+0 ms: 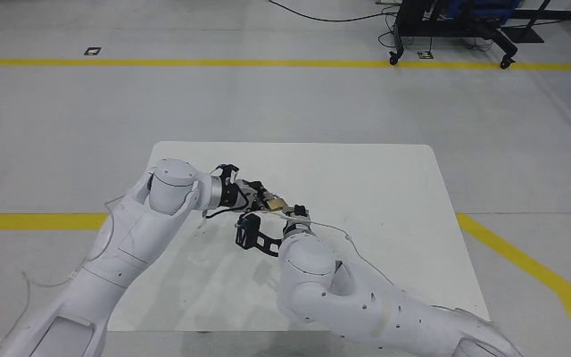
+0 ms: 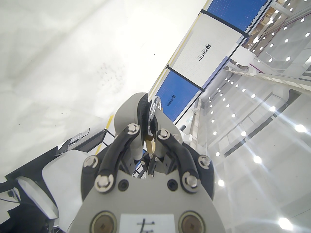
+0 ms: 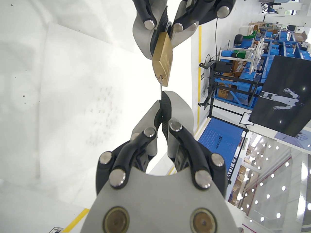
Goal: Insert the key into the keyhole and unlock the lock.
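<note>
**White table (image 1: 384,178), mid-surface: lock and key at the insertion step**

Grey workshop floor with yellow lines (image 1: 268,62) surrounds the one table.

- We count one brass lock (image 3: 163,56), held off the surface above the table's middle, well apart from every edge.
- We count one key (image 3: 161,87), its blade tip at the keyhole in the lock's end face. We cannot tell how deep it sits.
- We count two pincers. The left gripper (image 2: 151,115) is clamped on the lock's shackle end, and the right gripper (image 3: 163,100) is pinched closed on the key's head.

We judge that insertion is in hand and unlocking is not yet done. In our view, the next move is to push the key straight along the lock's axis until it seats. The key then needs turning while the left pincer holds the lock body firm.
</note>
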`<action>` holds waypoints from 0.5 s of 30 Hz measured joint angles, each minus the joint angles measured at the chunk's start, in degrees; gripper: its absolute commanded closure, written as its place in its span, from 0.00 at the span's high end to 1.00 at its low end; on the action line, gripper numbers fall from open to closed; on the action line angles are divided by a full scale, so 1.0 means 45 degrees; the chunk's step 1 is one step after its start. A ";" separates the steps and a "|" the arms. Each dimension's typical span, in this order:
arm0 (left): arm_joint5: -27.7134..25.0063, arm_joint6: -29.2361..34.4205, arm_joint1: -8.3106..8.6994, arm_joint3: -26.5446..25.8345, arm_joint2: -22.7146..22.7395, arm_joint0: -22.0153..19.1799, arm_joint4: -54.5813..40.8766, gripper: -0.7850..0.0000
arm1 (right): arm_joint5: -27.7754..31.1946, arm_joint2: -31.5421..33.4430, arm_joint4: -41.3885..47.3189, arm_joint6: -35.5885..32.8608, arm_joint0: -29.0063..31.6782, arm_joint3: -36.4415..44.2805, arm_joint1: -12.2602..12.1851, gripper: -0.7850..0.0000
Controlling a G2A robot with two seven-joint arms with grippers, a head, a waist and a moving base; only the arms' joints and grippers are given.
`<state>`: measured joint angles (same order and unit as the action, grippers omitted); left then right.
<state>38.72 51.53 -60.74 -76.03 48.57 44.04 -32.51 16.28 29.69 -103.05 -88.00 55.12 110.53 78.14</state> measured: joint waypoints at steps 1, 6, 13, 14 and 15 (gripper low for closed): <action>-0.0006 -0.0033 0.0003 -0.0012 0.0017 0.0015 0.0012 0.00 | 0.0000 0.0079 0.0052 0.0000 0.0041 0.0040 0.0000 0.00; -0.0040 -0.0117 0.0012 -0.0092 0.0077 0.0080 0.0070 0.00 | 0.0000 0.0303 0.0104 0.0000 0.0181 0.0088 -0.0049 0.00; -0.0751 -0.0264 0.0052 -0.0103 0.0486 0.0312 -0.0193 0.00 | 0.0000 0.1046 0.0923 0.0000 0.0539 0.0663 -0.0160 0.00; -0.0914 -0.0218 0.0063 -0.0113 0.0572 0.0368 -0.0281 0.00 | 0.0014 0.1269 0.1237 0.0020 0.0636 0.0817 -0.0187 0.00; -0.1137 -0.0121 0.0078 -0.0144 0.0670 0.0437 -0.0369 0.00 | 0.0029 0.1624 0.1750 0.0159 0.0801 0.1019 -0.0223 0.00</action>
<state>33.60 50.99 -60.39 -76.68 51.59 46.00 -34.17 16.41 37.00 -95.17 -87.28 58.72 115.12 77.14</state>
